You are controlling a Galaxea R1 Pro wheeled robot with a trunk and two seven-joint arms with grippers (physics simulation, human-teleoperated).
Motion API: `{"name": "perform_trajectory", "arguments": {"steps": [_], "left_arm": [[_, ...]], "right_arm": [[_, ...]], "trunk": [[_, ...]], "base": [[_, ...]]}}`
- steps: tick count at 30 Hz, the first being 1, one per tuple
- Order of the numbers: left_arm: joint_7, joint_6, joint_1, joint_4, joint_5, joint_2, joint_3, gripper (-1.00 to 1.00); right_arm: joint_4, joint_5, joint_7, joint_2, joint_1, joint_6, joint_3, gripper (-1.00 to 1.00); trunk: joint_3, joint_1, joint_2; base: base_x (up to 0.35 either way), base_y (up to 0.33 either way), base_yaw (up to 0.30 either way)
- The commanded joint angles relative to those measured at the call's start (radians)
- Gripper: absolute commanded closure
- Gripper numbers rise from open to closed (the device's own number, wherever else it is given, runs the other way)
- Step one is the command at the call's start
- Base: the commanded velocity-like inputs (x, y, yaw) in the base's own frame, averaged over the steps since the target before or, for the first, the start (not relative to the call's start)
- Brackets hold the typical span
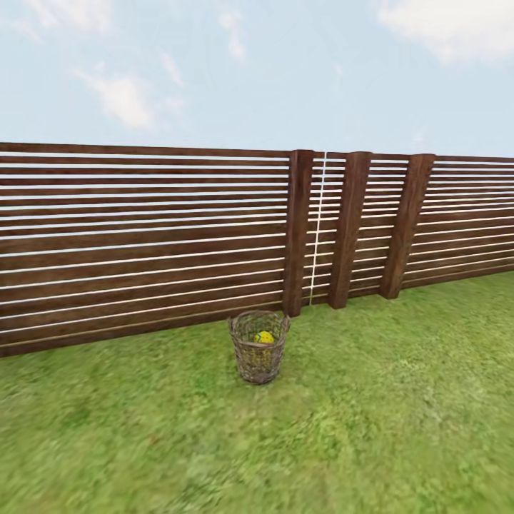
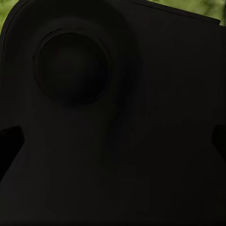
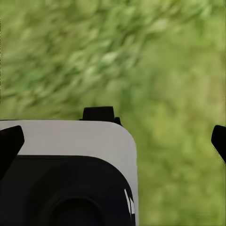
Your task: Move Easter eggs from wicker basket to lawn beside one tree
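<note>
The wicker basket (image 1: 258,348) stands upright on the lawn (image 1: 371,428), a few steps ahead and close to the fence. Through its open rim I see one bright yellow Easter egg (image 1: 264,337); whatever else lies inside is hidden by the weave. The tree is out of view. My left gripper (image 2: 113,146) is open, its dark fingertips (image 2: 9,143) far apart against a dark part of my own body. My right gripper (image 3: 113,146) is open too, its fingertips (image 3: 10,141) spread wide above the grass (image 3: 179,94).
A dark brown slatted fence (image 1: 143,243) with three thick posts (image 1: 298,232) closes off the garden right behind the basket. Grass stretches wide between me and the basket and off to the right. A white and black part of my body (image 3: 70,160) sits below the right gripper.
</note>
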Motion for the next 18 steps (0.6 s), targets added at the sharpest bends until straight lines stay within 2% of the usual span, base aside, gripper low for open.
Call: {"name": "perform_trajectory", "arguments": {"steps": [1, 18], "left_arm": [[-0.005, 0.0, 0.0, -0.001, 0.011, 0.0, 0.003, -1.0], [-0.006, 0.0, 0.0, -0.001, 0.011, 0.0, 0.003, -1.0]], "right_arm": [[0.001, 0.001, 0.001, 0.0, 0.0, -0.004, -0.005, -1.0], [0.001, 0.001, 0.001, 0.0, -0.001, -0.003, -0.004, -1.0]], "trunk": [[-0.001, 0.0, 0.0], [-0.001, 0.0, 0.0]], "base": [[0.255, 0.0, 0.0], [0.316, 0.0, 0.0]]}}
